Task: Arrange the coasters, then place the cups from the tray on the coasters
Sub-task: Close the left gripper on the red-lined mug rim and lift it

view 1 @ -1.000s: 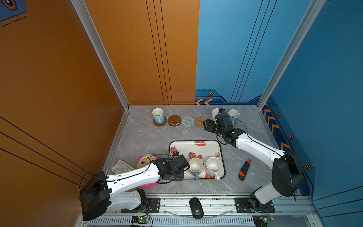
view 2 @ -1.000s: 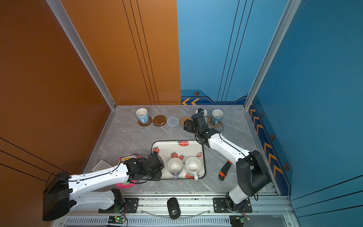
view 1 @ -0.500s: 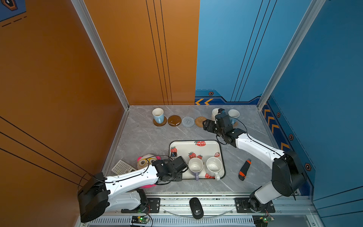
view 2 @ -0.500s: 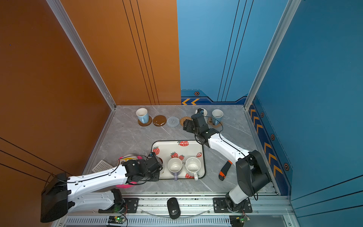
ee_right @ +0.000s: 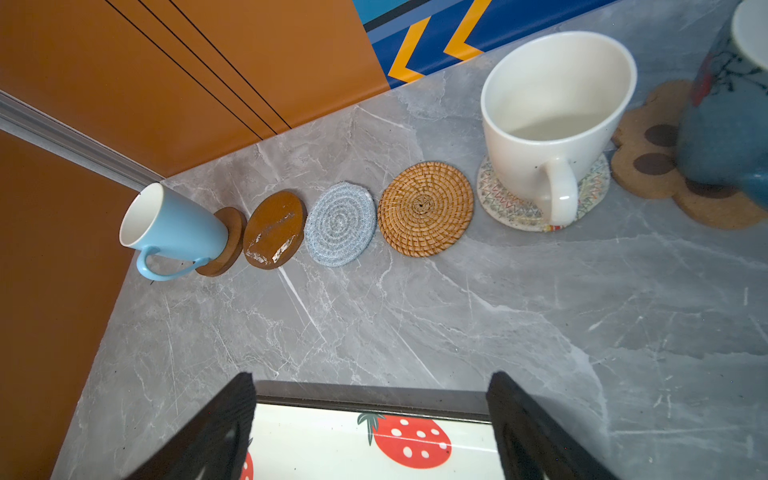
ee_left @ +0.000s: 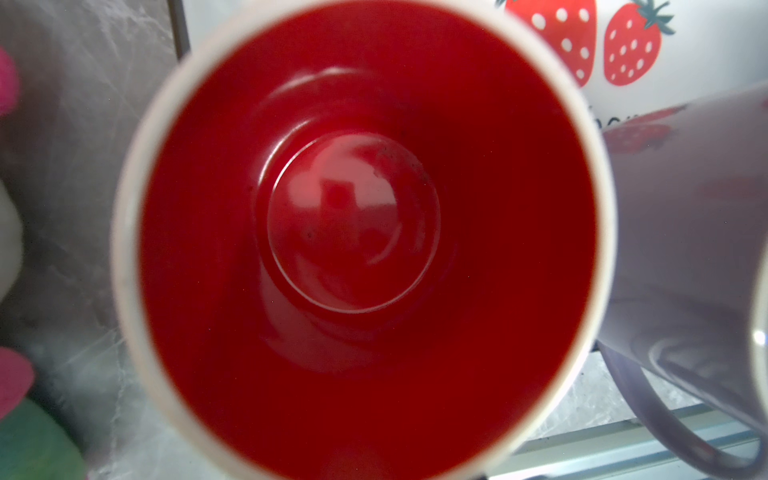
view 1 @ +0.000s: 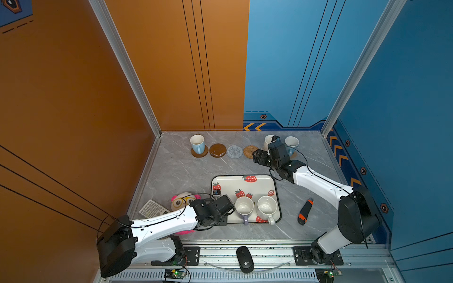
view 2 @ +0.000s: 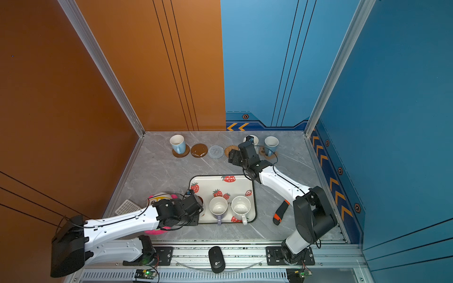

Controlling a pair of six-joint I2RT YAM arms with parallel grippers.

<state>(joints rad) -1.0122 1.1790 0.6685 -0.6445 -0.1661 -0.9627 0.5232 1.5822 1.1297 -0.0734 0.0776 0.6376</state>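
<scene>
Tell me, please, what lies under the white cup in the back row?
A whitish woven coaster with coloured zigzags lies under the white cup. Only its outer ring shows around the cup's base. The cup covers its middle, so that part cannot be seen.

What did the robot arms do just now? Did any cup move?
Hardly anything. The left gripper shifted slightly, staying over the red-inside mug in the near left corner of the tray; its jaws are hidden, so I can't tell if it grabbed. The right gripper stayed open and still. The lavender mug, the white mug and the three cups on coasters did not move.
</scene>
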